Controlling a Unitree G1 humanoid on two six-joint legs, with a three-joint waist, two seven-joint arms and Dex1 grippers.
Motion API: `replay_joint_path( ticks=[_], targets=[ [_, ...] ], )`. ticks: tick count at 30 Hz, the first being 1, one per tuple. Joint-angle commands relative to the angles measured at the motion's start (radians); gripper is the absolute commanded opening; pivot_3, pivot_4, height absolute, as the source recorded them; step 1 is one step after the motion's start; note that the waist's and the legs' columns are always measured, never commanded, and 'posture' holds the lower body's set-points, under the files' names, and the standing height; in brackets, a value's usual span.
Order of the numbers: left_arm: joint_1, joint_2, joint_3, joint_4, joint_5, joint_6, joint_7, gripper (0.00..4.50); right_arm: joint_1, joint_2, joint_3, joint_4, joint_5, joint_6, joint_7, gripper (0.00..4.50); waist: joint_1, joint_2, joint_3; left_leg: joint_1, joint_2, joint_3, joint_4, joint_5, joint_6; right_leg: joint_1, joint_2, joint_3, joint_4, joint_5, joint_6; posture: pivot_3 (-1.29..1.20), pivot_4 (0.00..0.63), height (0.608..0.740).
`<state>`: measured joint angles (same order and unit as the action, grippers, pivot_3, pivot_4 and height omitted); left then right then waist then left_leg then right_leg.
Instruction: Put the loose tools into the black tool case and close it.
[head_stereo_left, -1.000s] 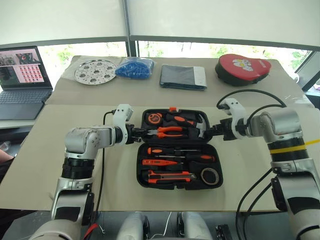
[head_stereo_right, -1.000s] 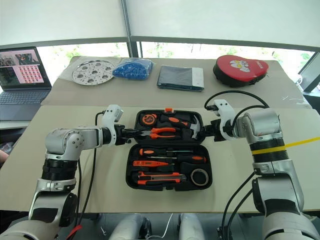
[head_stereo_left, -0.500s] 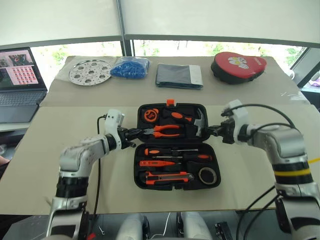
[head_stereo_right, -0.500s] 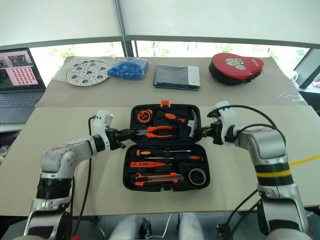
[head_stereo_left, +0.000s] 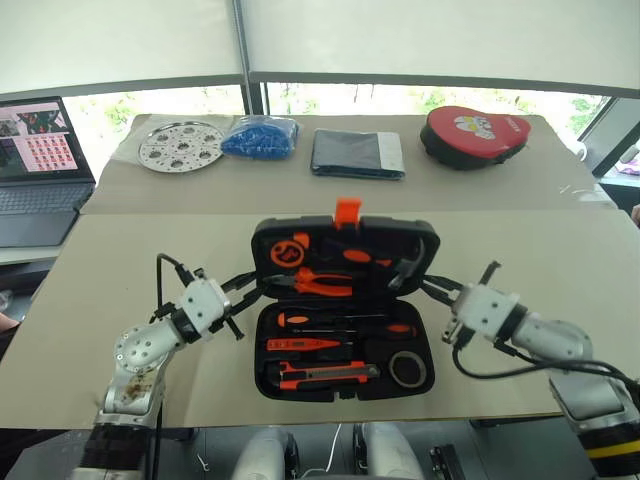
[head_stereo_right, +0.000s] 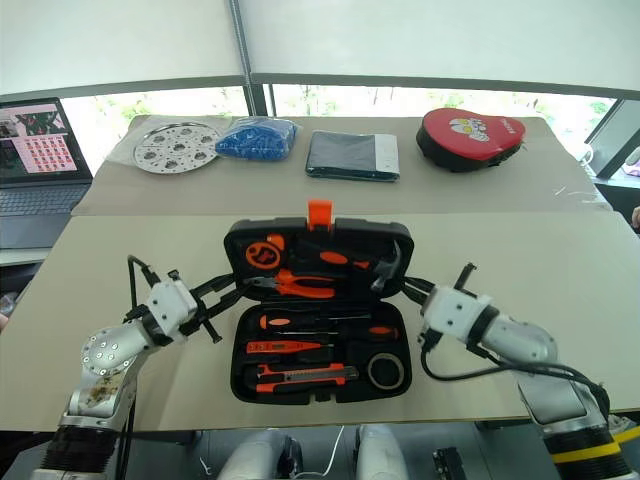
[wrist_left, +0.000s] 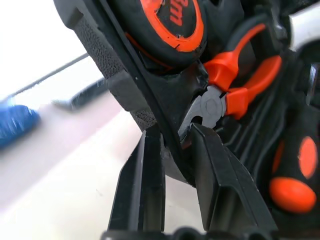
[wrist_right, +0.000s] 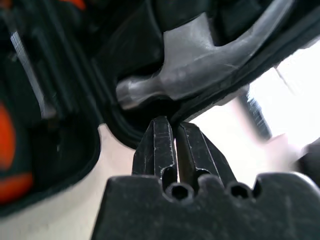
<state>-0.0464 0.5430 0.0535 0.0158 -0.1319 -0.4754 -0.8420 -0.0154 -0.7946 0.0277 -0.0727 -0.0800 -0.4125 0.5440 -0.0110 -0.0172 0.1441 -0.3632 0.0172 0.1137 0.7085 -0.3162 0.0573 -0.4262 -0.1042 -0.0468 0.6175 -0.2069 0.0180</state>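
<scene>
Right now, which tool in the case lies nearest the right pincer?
The hammer, its silver head in the lid's corner just beyond the right pincer; the other tools lie farther left.

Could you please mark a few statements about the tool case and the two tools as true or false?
1. The lid of the tool case is raised partway off the table. True.
2. The left tool pinches the lid's edge. True.
3. The case's front half is empty. False: it holds screwdrivers, a utility knife and a tape roll.
4. The red pouch lies inside the case. False: it lies at the table's far side.
5. The right tool is wide open. False: shut, its tips at the lid's rim.
</scene>
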Motion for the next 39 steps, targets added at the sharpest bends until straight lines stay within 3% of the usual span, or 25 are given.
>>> replay_joint_path(
  ticks=[1,2,6,8,12,13,14,17,21,22,24,29,39],
  targets=[
    [0.061,0.088,-0.012,0.079,0.074,-0.238,-0.048,1.10,0.050,-0.066,-0.066,0.123,-0.112,-0.146,-0.055,0.00,0.005,0.001,0.000,0.002,0.000,0.001,0.000,-0.001,0.001,0.002,-0.001,0.000,-0.001,0.000,0.000,0.00,0.150,0.740],
    [0.077,0.110,-0.017,0.102,0.083,-0.285,-0.055,1.23,0.064,-0.072,-0.066,0.132,-0.115,-0.194,-0.061,0.78,0.010,0.001,0.000,0.002,-0.001,0.001,-0.001,-0.003,0.005,0.003,-0.004,-0.001,-0.002,-0.001,0.001,0.00,0.150,0.740],
    [0.129,0.156,-0.016,0.141,0.021,-0.270,-0.075,2.66,0.103,-0.094,-0.092,0.185,-0.140,-0.286,-0.097,2.02,0.019,0.001,0.000,0.000,-0.002,0.002,0.001,-0.005,0.009,0.003,-0.008,-0.002,-0.006,0.000,0.002,0.00,0.150,0.740],
    [0.148,0.167,-0.002,0.142,-0.017,-0.219,-0.076,2.72,0.118,-0.103,-0.124,0.201,-0.114,-0.300,-0.101,2.72,0.018,0.001,0.000,0.000,-0.002,0.002,0.001,-0.005,0.009,0.003,-0.009,-0.002,-0.006,0.000,0.002,0.00,0.150,0.740],
    [0.129,0.172,0.016,0.153,-0.073,-0.126,-0.071,2.72,0.159,-0.116,-0.194,0.185,-0.034,-0.271,-0.072,2.72,0.017,0.001,0.000,0.000,-0.001,0.002,0.001,-0.005,0.009,0.003,-0.008,-0.002,-0.005,0.000,0.003,0.00,0.150,0.740],
    [0.117,0.172,0.013,0.151,-0.078,-0.113,-0.076,2.72,0.175,-0.122,-0.206,0.174,-0.009,-0.264,-0.055,2.29,0.017,0.001,0.000,0.000,-0.001,0.002,0.001,-0.005,0.009,0.003,-0.008,-0.002,-0.004,0.000,0.003,0.00,0.150,0.740],
    [0.101,0.171,0.001,0.143,-0.087,-0.094,-0.091,2.72,0.202,-0.126,-0.230,0.159,0.017,-0.251,-0.043,2.16,0.019,0.001,0.000,0.000,-0.001,0.002,0.001,-0.005,0.008,0.003,-0.008,-0.003,-0.004,0.000,0.003,0.00,0.150,0.740],
    [0.063,0.167,-0.022,0.113,-0.118,-0.030,-0.126,1.98,0.279,-0.139,-0.291,0.111,0.093,-0.203,0.005,1.32,0.026,0.001,0.000,0.000,-0.001,0.001,0.001,-0.005,0.008,0.004,-0.008,-0.004,-0.004,0.000,0.003,0.00,0.150,0.740],
    [-0.020,0.149,-0.038,0.069,-0.181,0.125,-0.144,0.36,0.501,-0.172,-0.359,-0.112,0.372,0.016,0.197,0.00,0.023,0.001,0.000,0.000,-0.001,0.001,0.001,-0.005,0.009,0.004,-0.008,-0.003,-0.005,0.001,0.004,0.00,0.150,0.740],
    [-0.030,0.146,-0.042,0.061,-0.188,0.144,-0.150,0.05,0.545,-0.177,-0.372,-0.154,0.399,0.043,0.230,0.00,0.024,0.001,0.000,0.000,-0.001,0.000,0.001,-0.005,0.009,0.004,-0.008,-0.003,-0.005,0.001,0.004,0.00,0.150,0.740],
    [-0.069,0.138,-0.064,0.041,-0.203,0.209,-0.169,0.05,0.684,-0.193,-0.401,-0.256,0.446,0.098,0.325,0.00,0.024,0.001,0.000,0.000,-0.001,-0.001,0.001,-0.005,0.009,0.005,-0.008,-0.004,-0.005,0.001,0.004,0.00,0.150,0.740],
    [-0.291,0.088,-0.198,0.124,-0.116,0.392,-0.222,0.05,0.792,-0.226,-0.259,-0.485,0.366,0.292,0.372,0.00,0.031,0.000,-0.001,-0.002,-0.001,-0.001,0.005,-0.008,0.013,0.006,-0.006,-0.004,-0.005,0.001,0.005,0.00,0.150,0.740],
    [-0.314,0.141,-0.272,0.076,-0.084,0.568,-0.341,0.05,0.531,-0.140,-0.022,-0.622,0.267,0.567,0.290,0.00,0.023,-0.002,0.000,-0.005,-0.001,-0.001,0.006,-0.005,0.009,0.001,-0.002,-0.001,-0.005,0.001,0.005,0.00,0.150,0.740]
  ],
)
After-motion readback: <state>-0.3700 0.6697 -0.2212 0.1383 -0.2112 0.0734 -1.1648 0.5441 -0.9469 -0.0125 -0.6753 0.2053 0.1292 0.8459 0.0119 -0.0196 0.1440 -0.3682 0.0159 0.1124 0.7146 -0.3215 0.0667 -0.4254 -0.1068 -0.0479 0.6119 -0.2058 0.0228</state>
